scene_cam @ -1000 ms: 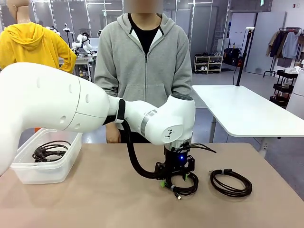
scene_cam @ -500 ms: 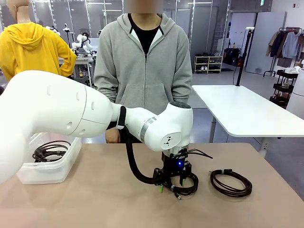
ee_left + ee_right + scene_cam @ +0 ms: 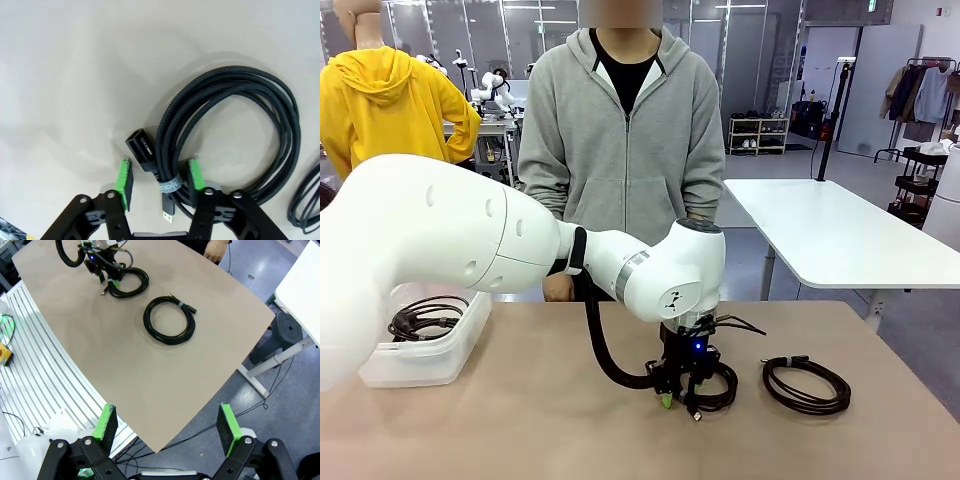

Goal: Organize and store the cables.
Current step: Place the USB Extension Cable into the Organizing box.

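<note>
Tan table (image 3: 520, 420) is shared with a person (image 3: 620, 140) standing at 12 o'clock. Three black cables are seen. The first coil (image 3: 240, 115) lies at table centre and the second coil (image 3: 806, 385) just beside it at 3 o'clock. The third coil (image 3: 425, 318) is already stored in the clear bin (image 3: 420, 365) at the 9 o'clock edge.

The first coil is judged light, limp and braided, so little slip is expected. The loops are likely to sag and spill if only one strand is taken. The best hold is judged to be the grey strap (image 3: 170, 185) at the coil's 8 o'clock in the left wrist view, where all strands are bound, next to the plug (image 3: 140, 150).

The left gripper (image 3: 160, 175) is lowered to the table with jaws partly apart, straddling that strapped section. The green pads (image 3: 123, 175) are not seen pressing on it, and nothing is held yet. The right gripper (image 3: 167, 425) is held high off the table edge, jaws wide apart and empty.
</note>
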### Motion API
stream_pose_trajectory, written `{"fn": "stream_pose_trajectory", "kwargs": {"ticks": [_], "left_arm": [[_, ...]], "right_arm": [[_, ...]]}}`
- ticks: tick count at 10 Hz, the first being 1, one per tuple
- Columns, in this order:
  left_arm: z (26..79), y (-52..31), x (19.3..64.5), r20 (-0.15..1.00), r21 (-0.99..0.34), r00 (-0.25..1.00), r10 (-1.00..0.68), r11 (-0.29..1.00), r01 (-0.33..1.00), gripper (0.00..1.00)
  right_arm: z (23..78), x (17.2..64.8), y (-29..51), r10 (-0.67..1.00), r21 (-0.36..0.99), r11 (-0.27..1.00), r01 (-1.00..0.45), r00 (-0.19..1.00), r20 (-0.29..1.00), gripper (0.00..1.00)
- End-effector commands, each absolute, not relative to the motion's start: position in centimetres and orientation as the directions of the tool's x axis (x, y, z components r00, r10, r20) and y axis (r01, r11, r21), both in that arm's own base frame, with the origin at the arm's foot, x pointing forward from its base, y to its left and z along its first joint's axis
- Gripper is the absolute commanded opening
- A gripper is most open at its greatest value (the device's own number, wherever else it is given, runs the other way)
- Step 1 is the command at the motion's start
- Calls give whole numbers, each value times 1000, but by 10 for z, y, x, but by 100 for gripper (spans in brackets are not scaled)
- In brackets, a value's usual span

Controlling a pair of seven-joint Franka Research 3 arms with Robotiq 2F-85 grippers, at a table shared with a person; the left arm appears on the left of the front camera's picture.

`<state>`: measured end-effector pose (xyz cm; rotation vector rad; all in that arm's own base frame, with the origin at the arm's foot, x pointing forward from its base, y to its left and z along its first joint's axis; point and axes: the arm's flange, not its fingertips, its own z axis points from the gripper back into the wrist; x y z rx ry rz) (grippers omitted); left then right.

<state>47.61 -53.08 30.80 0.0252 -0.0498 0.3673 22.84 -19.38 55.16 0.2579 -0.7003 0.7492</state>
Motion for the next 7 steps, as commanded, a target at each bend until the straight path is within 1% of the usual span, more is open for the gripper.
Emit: {"fn": "stream_pose_trajectory", "kwargs": {"ticks": [1, 5, 6, 7], "left_arm": [[307, -524, 468, 74, 10, 922, 380, 924, -382, 0], [316, -526, 468, 81, -6, 917, 390, 921, -391, 0], [328, -520, 467, 94, -27, 914, 394, 919, -393, 0], [365, -506, 462, 149, -62, 921, 360, 933, -354, 0]], "right_arm": [[552, 229, -192, 525, -17, 729, -684, 543, 656, 100], [552, 229, -192, 525, -17, 729, -684, 543, 656, 100], [552, 229, -192, 525, -17, 729, -684, 543, 656, 100], [552, 229, -192, 525, -17, 729, -684, 543, 656, 100]]}}
